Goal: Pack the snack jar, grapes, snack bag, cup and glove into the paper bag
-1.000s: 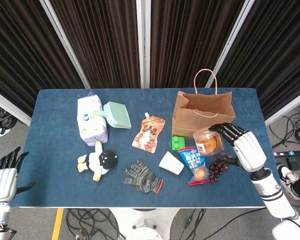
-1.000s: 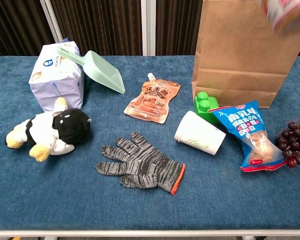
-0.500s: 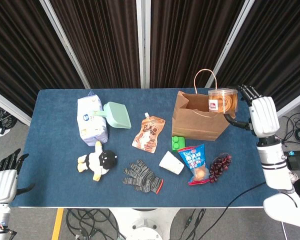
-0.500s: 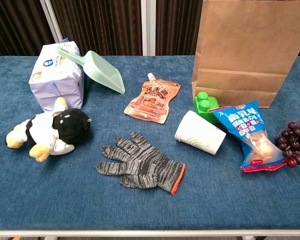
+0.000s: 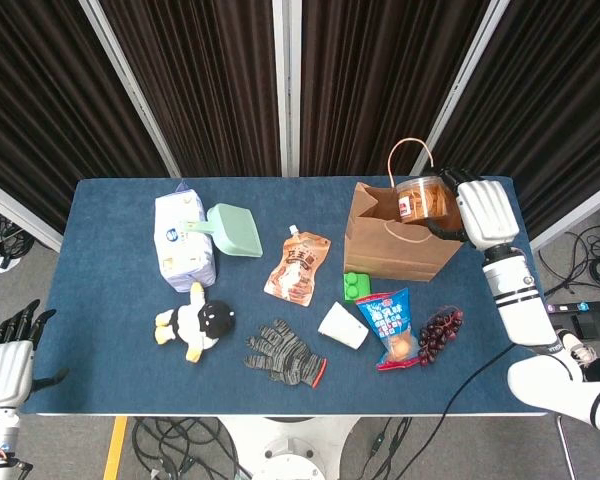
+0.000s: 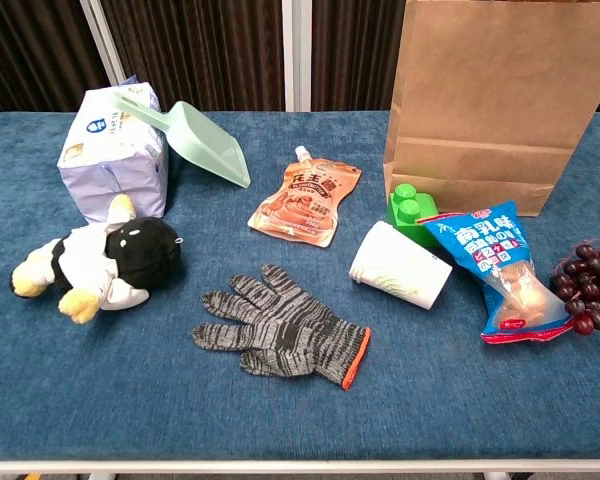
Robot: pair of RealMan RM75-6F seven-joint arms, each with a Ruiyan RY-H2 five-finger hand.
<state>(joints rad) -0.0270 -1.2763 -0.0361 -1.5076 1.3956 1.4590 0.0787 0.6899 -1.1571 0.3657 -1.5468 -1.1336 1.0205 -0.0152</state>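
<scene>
Holding the snack jar (image 5: 424, 200) over the open mouth of the paper bag (image 5: 402, 245), our right hand (image 5: 480, 212) gripped it from the side, while our left hand (image 5: 8, 362) hung off the desk (image 5: 110, 300) corner with fingers apart, and grapes (image 5: 440, 334), snack bag (image 5: 392, 328), cup (image 5: 342, 326) and glove (image 5: 285, 352) lay on the desk.

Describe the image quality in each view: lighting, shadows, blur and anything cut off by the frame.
Head view: even, soft light, faint shadows; the right robot hand holding the snack jar over the paper bag is sharp, with no motion blur; the left robot hand sits cropped at the frame's lower-left edge. Chest view: sharp and evenly lit, but the bag's top and the grapes are cut off by the frame.
</scene>
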